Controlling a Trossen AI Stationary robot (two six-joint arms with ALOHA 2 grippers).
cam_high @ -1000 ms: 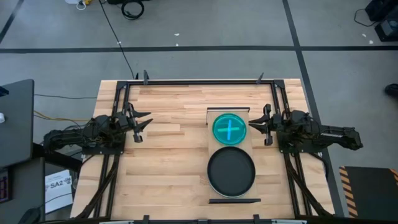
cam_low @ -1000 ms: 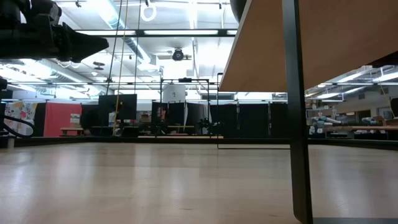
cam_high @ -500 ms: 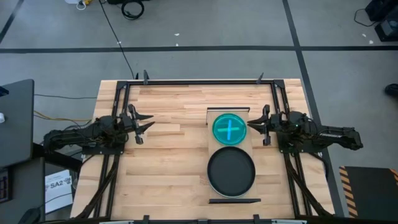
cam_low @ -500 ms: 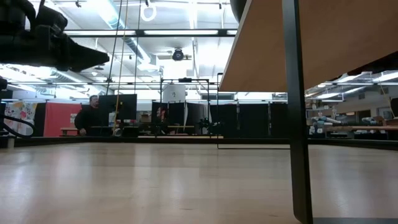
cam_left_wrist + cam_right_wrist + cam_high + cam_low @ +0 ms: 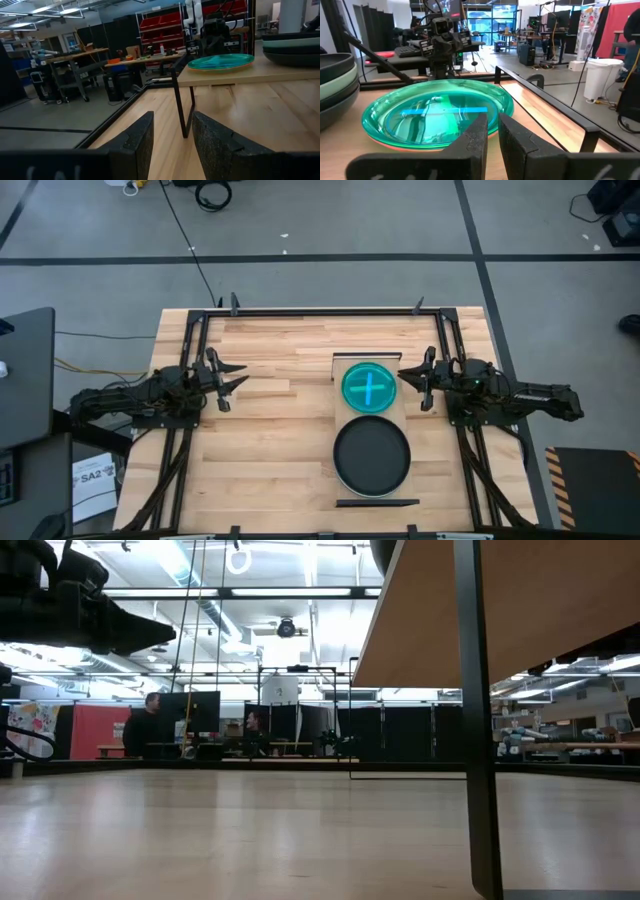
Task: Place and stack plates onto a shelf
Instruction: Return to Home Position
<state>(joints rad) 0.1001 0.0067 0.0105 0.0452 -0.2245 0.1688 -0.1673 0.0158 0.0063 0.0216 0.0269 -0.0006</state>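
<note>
The shelf (image 5: 345, 360) is a pale plank raised on thin dark legs right of the table's centre; the low view shows its underside (image 5: 450, 610). A translucent teal plate (image 5: 370, 387) rests on an orange one on its far half. A stack of black plates (image 5: 371, 457) with a mint one between sits on its near half. My right gripper (image 5: 401, 373) is just right of the teal plate (image 5: 435, 112), level with its rim, open by a narrow gap (image 5: 493, 132). My left gripper (image 5: 238, 377) is open over the table's left, pointing at the shelf (image 5: 235, 75).
Bare wooden tabletop (image 5: 280, 460) stretches between the left gripper and the shelf. A dark frame rail (image 5: 320, 311) runs along the table's far edge and sides. In the low view the shelf's dark leg (image 5: 478, 740) stands on the right; people stand in the room behind.
My right gripper has dipped a little. My left gripper has sunk slightly, then kept still. The plates have not moved.
</note>
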